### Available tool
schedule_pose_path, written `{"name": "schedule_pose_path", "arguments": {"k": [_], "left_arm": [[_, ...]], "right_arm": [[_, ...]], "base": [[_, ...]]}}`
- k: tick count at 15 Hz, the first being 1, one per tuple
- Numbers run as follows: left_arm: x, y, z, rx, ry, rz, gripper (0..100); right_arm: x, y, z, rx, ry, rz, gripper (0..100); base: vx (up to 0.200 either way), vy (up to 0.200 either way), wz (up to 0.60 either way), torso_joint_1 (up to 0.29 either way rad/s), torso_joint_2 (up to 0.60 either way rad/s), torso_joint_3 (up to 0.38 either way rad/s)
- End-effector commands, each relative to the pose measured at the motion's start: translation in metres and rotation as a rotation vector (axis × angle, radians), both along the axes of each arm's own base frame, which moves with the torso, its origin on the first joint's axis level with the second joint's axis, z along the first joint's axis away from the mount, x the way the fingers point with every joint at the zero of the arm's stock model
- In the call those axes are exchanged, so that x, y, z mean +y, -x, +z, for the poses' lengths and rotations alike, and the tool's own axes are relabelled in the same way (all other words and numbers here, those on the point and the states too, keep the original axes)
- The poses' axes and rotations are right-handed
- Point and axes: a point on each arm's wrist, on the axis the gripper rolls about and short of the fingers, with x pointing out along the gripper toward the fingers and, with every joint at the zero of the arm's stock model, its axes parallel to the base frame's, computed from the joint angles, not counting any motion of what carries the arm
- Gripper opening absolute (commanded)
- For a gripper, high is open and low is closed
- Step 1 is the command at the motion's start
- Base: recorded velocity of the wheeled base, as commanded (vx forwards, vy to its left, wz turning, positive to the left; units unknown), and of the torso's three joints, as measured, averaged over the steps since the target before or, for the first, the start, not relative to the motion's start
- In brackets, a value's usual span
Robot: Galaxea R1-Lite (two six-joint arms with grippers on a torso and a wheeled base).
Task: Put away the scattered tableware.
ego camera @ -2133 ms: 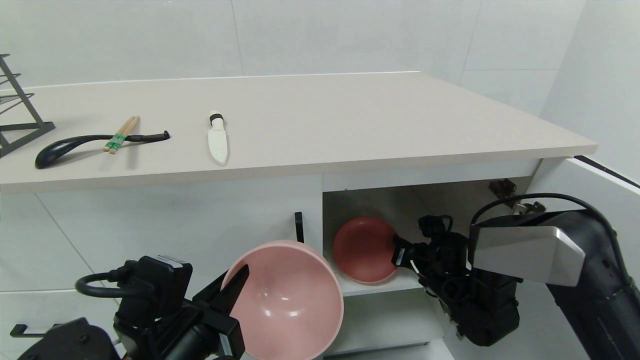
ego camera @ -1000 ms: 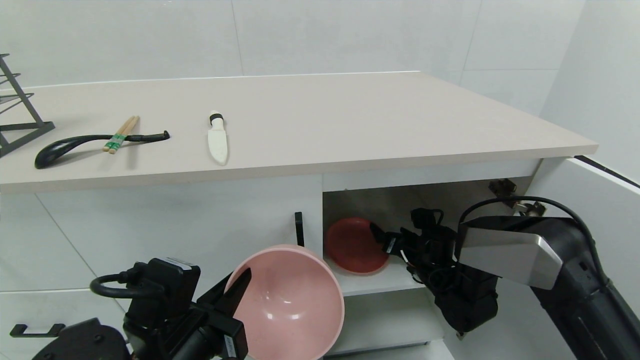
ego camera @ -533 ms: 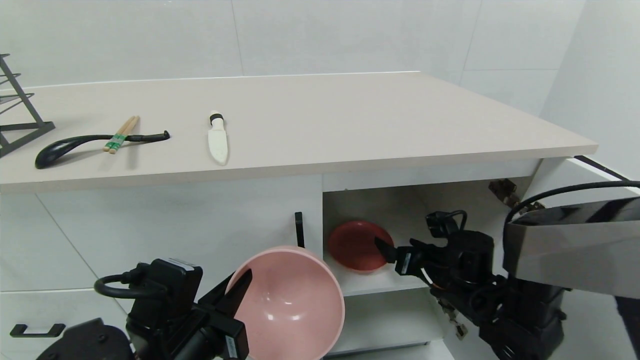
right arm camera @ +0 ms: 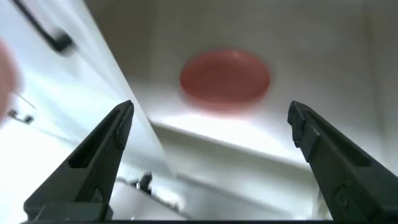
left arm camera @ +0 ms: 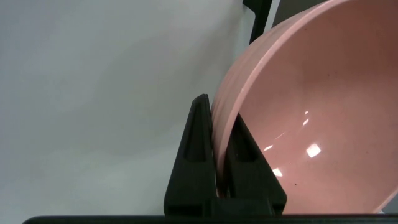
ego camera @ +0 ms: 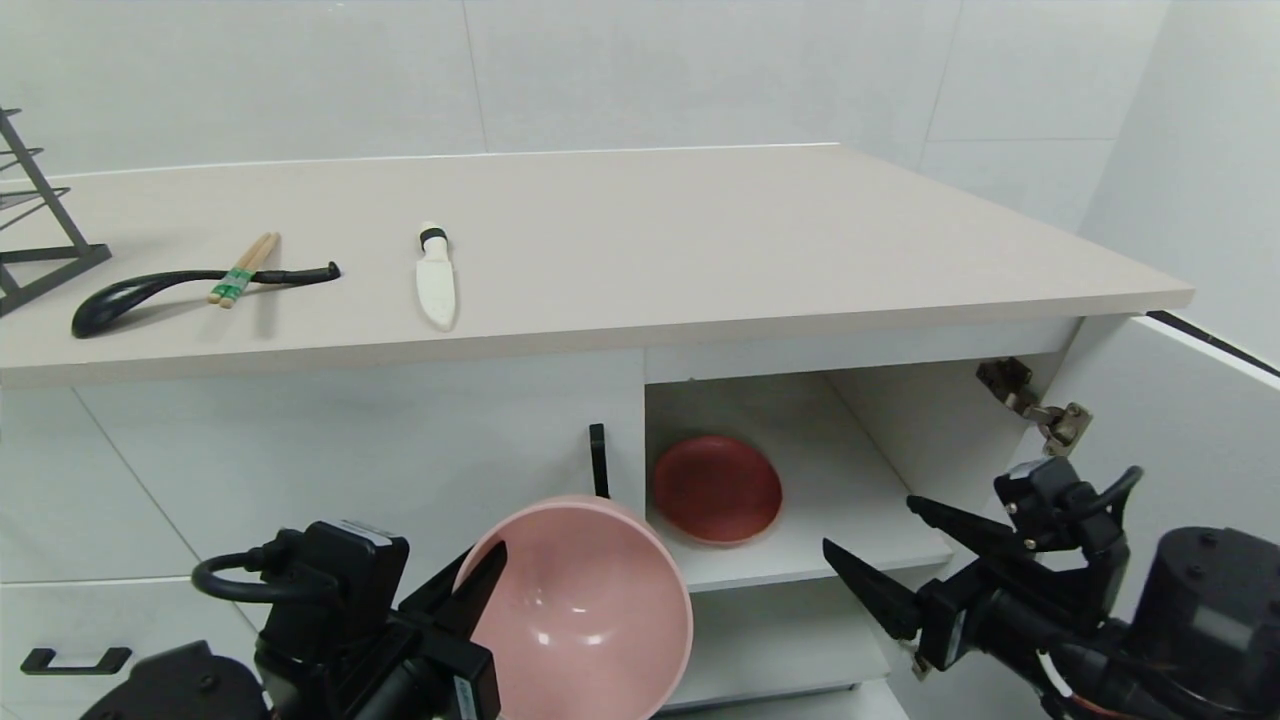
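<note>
1. Upper left: a black spoon (ego camera: 110, 297), chopsticks (ego camera: 242, 268) and a white knife (ego camera: 435, 285) lie on the surface (ego camera: 750, 230), near its front edge.
2. Lower left: the left jaws are clamped on the rim of a pink bowl (ego camera: 585, 610), tipped on edge.
3. Centre: a red plate (ego camera: 716, 488) lies on the shelf (ego camera: 860, 540) of the open cupboard (ego camera: 900, 420), bare shelf to its right.
4. Lower right: the right jaws stand wide apart, empty.
5. The bowl looks stiff, light and smooth; a rim grip may slip, and the cupboard's left edge is close.
</note>
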Motion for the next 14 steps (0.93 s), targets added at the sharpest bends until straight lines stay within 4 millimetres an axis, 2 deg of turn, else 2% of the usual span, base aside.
{"name": "schedule_pose_path", "arguments": {"k": [1, 5, 6, 8, 9, 11, 14], "left_arm": [[0.0, 0.0, -0.001, 0.001, -0.002, 0.0, 0], [-0.001, 0.0, -0.001, 0.002, -0.003, -0.001, 0], [-0.005, -0.002, -0.008, 0.022, -0.033, -0.006, 0], [-0.008, -0.002, -0.01, 0.023, -0.05, -0.018, 0], [-0.023, -0.002, -0.015, -0.007, -0.146, -0.071, 0], [-0.035, 0.001, -0.018, -0.04, -0.209, -0.123, 0], [-0.038, -0.001, -0.035, -0.005, -0.292, -0.12, 0]], "right_arm": [[-0.005, 0.009, 0.017, -0.069, -0.046, 0.006, 100], [-0.003, 0.011, 0.017, -0.069, -0.046, 0.021, 100], [0.002, 0.014, 0.017, -0.067, -0.047, 0.048, 100], [0.003, 0.015, 0.017, -0.067, -0.047, 0.053, 100], [0.003, 0.014, 0.014, -0.055, -0.04, 0.051, 100], [0.004, 0.013, 0.013, -0.051, -0.037, 0.051, 100], [0.002, 0.012, 0.014, -0.054, -0.039, 0.039, 100]], "base": [[0.0, 0.0, 0.0, 0.0, 0.0, 0.0], [0.0, 0.0, 0.0, 0.0, 0.0, 0.0], [0.0, 0.0, 0.0, 0.0, 0.0, 0.0], [0.0, 0.0, 0.0, 0.0, 0.0, 0.0], [0.0, 0.0, 0.0, 0.0, 0.0, 0.0], [0.0, 0.0, 0.0, 0.0, 0.0, 0.0], [0.0, 0.0, 0.0, 0.0, 0.0, 0.0]]}}
